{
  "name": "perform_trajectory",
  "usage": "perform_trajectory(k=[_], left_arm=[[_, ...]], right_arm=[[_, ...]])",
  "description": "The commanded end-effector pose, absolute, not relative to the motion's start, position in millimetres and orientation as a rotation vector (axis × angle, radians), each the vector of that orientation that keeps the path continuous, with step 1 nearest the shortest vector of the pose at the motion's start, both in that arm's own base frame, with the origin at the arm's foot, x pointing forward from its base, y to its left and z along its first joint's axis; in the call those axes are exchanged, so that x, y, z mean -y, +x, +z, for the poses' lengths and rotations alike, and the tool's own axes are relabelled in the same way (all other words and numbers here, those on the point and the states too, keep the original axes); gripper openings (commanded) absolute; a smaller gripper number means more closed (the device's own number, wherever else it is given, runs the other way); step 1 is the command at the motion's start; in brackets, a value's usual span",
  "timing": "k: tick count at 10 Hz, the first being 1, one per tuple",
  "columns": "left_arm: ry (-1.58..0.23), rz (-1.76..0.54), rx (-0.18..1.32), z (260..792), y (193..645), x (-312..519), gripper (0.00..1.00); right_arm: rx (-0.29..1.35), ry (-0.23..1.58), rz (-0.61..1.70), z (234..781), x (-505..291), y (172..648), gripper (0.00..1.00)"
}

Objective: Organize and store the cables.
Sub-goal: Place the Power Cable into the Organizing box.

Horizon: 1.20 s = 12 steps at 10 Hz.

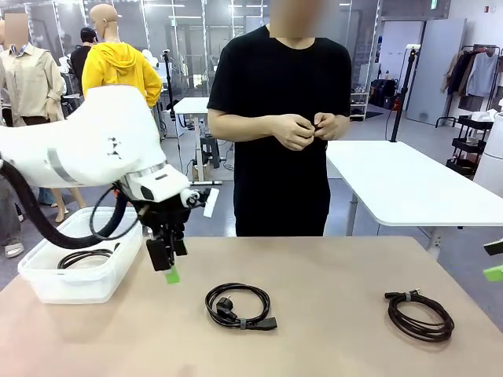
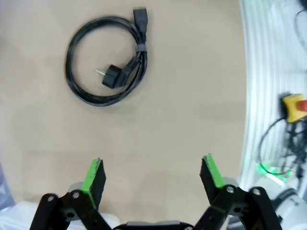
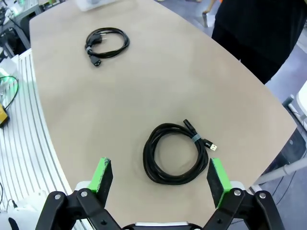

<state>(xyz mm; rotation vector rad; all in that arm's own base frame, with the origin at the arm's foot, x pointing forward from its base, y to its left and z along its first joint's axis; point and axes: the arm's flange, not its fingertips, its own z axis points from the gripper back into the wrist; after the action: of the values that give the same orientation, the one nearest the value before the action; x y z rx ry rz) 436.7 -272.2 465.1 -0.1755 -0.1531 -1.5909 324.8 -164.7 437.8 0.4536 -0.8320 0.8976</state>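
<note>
While the left gripper point(image 1: 170, 265) hangs spread and empty near the white bin point(image 1: 47, 287), the plug-ended cable point(image 1: 238, 306) lies flat at mid-table, close by toward the robot's right and nearer this arm than the other. Its coil is a slight oval running left-right, with the connector end pointing right. The right gripper point(image 3: 160, 170), likewise spread and empty, hovers over the second cable point(image 3: 175, 153) at the table's right.

i can make out no words, labels, brands, numbers or signs that are readable anywhere in what i see.
</note>
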Motion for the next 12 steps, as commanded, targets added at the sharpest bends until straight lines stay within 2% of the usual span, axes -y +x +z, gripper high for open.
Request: perform_trajectory(k=[1, 3, 4, 9, 12], left_arm=[[-0.136, -1.622, 0.156, 459, 448, 290, 1.00], [-0.157, -1.632, 0.144, 458, 452, 293, 1.00], [-0.159, -1.625, 0.150, 453, 442, 289, 1.00], [-0.162, -1.627, 0.150, 452, 446, 292, 1.00], [-0.104, -1.566, 0.127, 426, 436, 345, 1.00]], right_arm=[[0.885, 0.501, 0.979, 425, 183, 317, 1.00], [0.881, 0.483, 1.056, 414, 181, 322, 1.00], [0.864, 0.481, 0.965, 428, 177, 312, 1.00], [0.864, 0.481, 0.965, 428, 177, 312, 1.00], [0.864, 0.481, 0.965, 428, 177, 312, 1.00]])
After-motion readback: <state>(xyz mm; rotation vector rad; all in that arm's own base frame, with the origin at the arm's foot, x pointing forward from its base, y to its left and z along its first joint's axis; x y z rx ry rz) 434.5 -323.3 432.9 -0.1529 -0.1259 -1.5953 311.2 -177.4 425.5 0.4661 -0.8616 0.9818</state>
